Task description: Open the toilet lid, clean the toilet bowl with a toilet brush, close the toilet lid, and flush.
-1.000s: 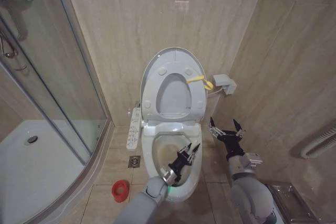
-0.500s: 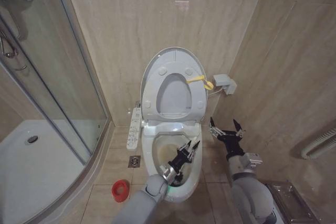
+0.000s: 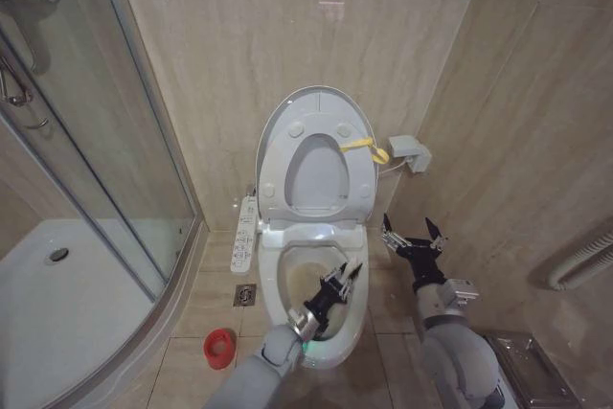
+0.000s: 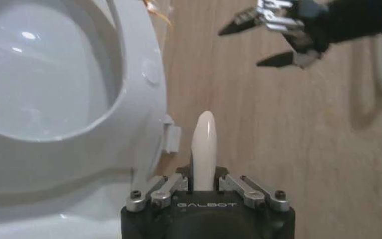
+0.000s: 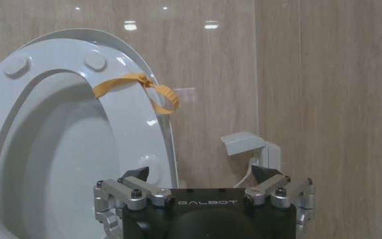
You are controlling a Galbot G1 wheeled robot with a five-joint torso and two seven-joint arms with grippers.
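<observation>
- grey, rounded arm shells; a green light glows at the left wrist
- black gripper bodies marked GALBOT in pale letters
- silver finger brackets with dark screws; black pointed fingertips

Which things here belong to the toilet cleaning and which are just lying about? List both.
In the job: toilet lid, raised against the wall; toilet bowl, stained inside; toilet brush, clamped in the left gripper over the bowl; right gripper, open, waiting beside the toilet.

Lying about: red cup holder on the floor; floor drain; shower enclosure.

Beige tiled walls (image 3: 239, 55) and floor (image 3: 196, 308), with a glass shower enclosure (image 3: 86, 170) at left.
</observation>
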